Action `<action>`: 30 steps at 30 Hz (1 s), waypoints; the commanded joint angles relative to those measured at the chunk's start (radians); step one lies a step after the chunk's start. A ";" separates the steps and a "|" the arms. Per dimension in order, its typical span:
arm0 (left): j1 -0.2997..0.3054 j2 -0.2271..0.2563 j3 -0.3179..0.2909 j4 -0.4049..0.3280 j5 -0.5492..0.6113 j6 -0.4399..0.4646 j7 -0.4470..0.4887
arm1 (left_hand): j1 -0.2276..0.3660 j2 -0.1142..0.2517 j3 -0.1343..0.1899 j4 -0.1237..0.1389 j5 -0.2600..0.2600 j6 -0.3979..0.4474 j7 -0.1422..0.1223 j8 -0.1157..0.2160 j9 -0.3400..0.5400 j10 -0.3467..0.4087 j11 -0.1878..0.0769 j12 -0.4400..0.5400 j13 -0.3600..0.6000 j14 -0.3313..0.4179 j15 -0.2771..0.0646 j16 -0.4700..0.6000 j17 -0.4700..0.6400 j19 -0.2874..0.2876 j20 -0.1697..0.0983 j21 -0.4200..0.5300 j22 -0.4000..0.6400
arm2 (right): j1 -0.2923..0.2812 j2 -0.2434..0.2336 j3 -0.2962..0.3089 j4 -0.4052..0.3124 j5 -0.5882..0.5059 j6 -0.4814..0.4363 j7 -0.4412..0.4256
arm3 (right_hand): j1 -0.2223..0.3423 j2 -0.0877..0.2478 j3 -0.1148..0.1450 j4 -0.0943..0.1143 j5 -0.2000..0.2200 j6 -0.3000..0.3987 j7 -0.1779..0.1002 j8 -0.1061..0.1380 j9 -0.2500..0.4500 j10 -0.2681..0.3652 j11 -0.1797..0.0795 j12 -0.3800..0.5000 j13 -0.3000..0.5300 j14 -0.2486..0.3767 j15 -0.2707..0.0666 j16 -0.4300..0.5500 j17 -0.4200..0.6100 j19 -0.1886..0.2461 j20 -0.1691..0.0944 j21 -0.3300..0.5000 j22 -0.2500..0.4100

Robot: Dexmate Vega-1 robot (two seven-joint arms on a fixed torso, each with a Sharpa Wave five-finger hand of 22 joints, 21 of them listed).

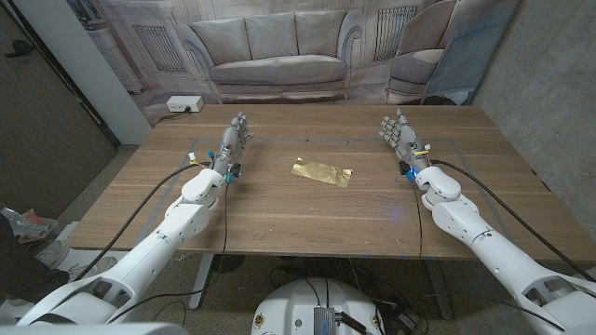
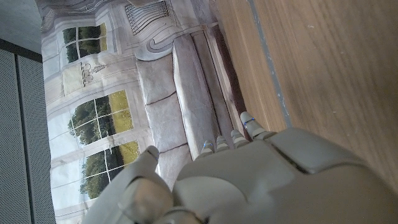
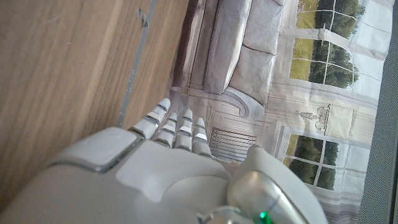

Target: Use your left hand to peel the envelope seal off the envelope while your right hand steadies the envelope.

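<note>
The gold envelope (image 1: 320, 172) lies flat on the wooden table (image 1: 279, 219), between the two hands and well apart from the fingers of both. No print, label or brand mark can be read on it at this size, and its seal cannot be made out. The left hand (image 1: 233, 141) stands on its edge over the table, with its fingers (image 1: 241, 124) extended, slightly spread and holding nothing; the envelope sits off to the inner side of these fingers. In the left wrist view, the left hand (image 2: 249, 180) shows its palm side, with its fingertips (image 2: 247, 119) straight and nothing between them. The right hand (image 1: 402, 138) stands in a matching pose, with its fingers (image 1: 395, 122) extended, spread and empty; the envelope sits to their inner side. In the right wrist view, the right hand (image 3: 168, 180) shows fingertips (image 3: 180, 121) straight and close together, gripping nothing. A printed backdrop (image 1: 279, 46) showing a sofa hangs beyond the fingertips. A white power strip (image 1: 183, 105) lies beyond the table's far corner, past the left fingers; no writing on it is legible.
</note>
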 commanded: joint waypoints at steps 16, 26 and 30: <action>-0.043 0.080 0.025 -0.100 0.274 0.166 -0.022 | 0.172 -0.062 0.005 -0.133 -0.002 -0.057 -0.028 0.035 0.007 -0.043 0.061 0.034 0.009 -0.099 0.086 0.013 0.007 -0.117 0.118 0.004 0.001 | 0.013 0.041 0.012 0.047 -0.015 0.004 0.026 | 0.007 0.012 0.005 0.003 0.001 0.010 0.002 0.005 0.002 0.018 -0.005 0.006 0.002 0.011 -0.001 0.004 0.002 0.009 -0.001 0.007 0.004; -0.081 0.137 0.071 -0.166 0.384 0.190 -0.062 | 0.267 -0.097 0.008 -0.203 -0.004 0.026 -0.013 0.057 0.010 -0.058 0.073 0.019 0.012 -0.110 0.098 0.005 0.010 -0.134 0.133 -0.011 0.004 | 0.020 0.055 0.013 0.070 -0.017 0.013 0.036 | 0.005 0.012 0.007 0.004 -0.001 0.012 0.003 0.005 0.002 0.019 -0.005 0.005 0.002 0.013 -0.001 0.004 0.002 0.010 -0.001 0.007 0.004; -0.094 0.157 0.090 -0.195 0.437 0.214 -0.056 | 0.302 -0.104 0.011 -0.226 -0.004 0.054 -0.007 0.064 0.011 -0.058 0.081 0.018 0.013 -0.114 0.113 0.004 0.011 -0.141 0.144 -0.017 0.005 | 0.018 0.060 0.015 0.076 -0.016 0.015 0.035 | 0.004 0.012 0.008 0.004 -0.002 0.012 0.004 0.005 0.002 0.019 -0.005 0.005 0.002 0.013 0.000 0.004 0.002 0.010 0.000 0.007 0.004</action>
